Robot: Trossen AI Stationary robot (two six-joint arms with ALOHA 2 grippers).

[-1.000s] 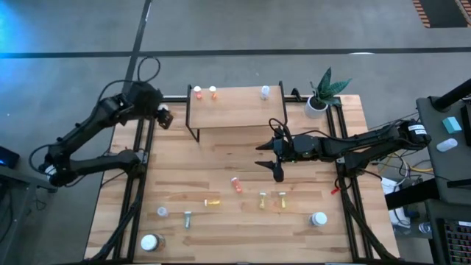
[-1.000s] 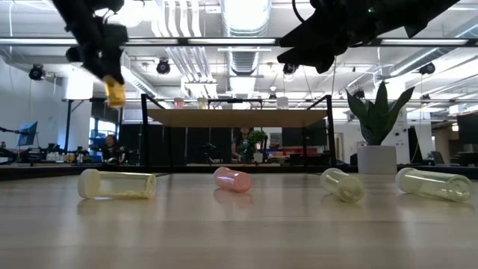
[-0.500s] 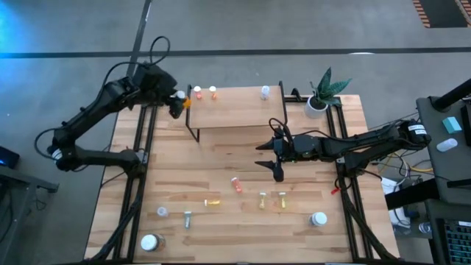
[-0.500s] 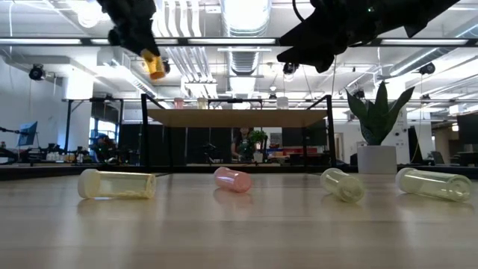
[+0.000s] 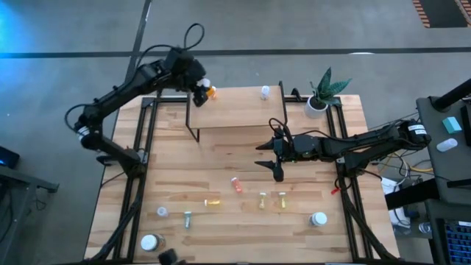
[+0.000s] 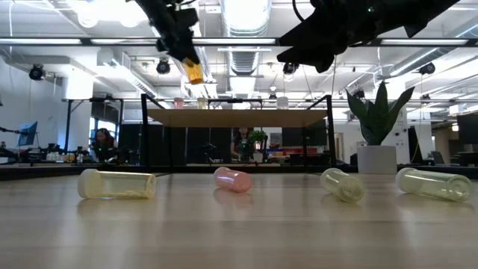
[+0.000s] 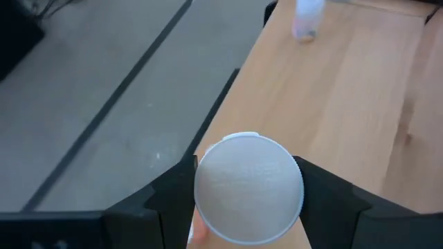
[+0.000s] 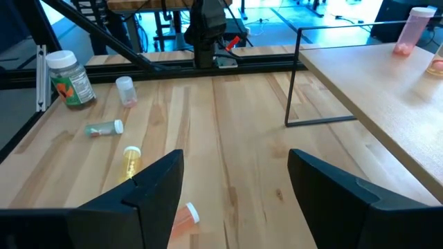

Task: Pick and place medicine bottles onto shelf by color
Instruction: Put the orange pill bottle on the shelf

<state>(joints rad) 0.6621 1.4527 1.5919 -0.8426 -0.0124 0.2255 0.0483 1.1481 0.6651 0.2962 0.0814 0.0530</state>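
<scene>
My left gripper (image 5: 203,89) hangs over the far left corner of the shelf (image 5: 239,110), shut on an orange medicine bottle with a white cap (image 7: 248,188). In the low view this bottle (image 6: 193,72) is above the shelf board (image 6: 239,117). A pale bottle (image 5: 265,92) stands at the shelf's far edge. My right gripper (image 5: 276,160) hovers open in front of the shelf, with nothing between its fingers (image 8: 156,190). Several bottles lie on the table, among them a red one (image 5: 236,184) and a yellow one (image 5: 213,202). My left gripper pinches the orange bottle between its two fingers (image 7: 173,197), one on each side of the body just below the white cap (image 7: 248,166). The cap faces back toward the wrist. The bottle hangs tilted, lifted clear above the shelf's left end.
A potted plant (image 5: 320,94) stands at the table's far right corner. Larger white-capped jars (image 5: 151,241) (image 5: 318,218) sit near the front edge. Thin black shelf legs (image 8: 294,83) rise from the table. A person (image 6: 101,142) sits in the room beyond.
My left gripper has risen from beside the table's left edge and swung toward the far side and right, to above the shelf's far left corner, rolling as it went. The orange bottle has travelled with it, held the whole way.
</scene>
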